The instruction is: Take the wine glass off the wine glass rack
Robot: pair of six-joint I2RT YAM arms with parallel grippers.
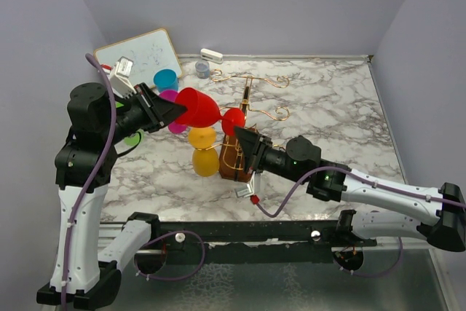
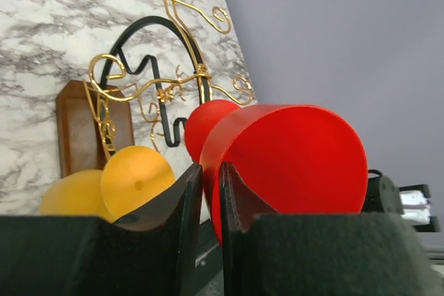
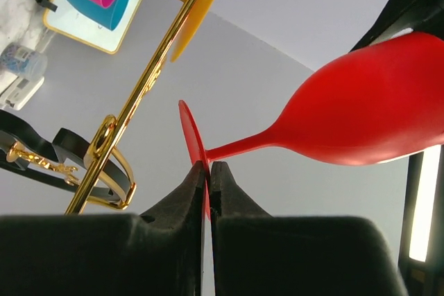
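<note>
A red wine glass [image 1: 196,107] is held on its side in the air, its foot [image 1: 233,120] next to the post of the gold wire rack [image 1: 247,96]. My left gripper [image 1: 171,111] is shut on the bowl's rim [image 2: 291,157]; its fingers [image 2: 184,199] pinch the wall. My right gripper [image 1: 244,136] is shut on the foot disc [image 3: 191,136], with the stem and bowl [image 3: 361,116] reaching left. In the right wrist view the foot is apart from the gold post [image 3: 152,67]. The rack's brown base [image 1: 234,164] stands on the marble table.
One yellow glass hangs on the rack's left side, with a magenta glass [image 1: 171,96] and a blue cup [image 1: 165,78] behind it. A whiteboard [image 1: 138,52], a small grey cup [image 1: 202,69] and a white object [image 1: 211,54] lie at the back left.
</note>
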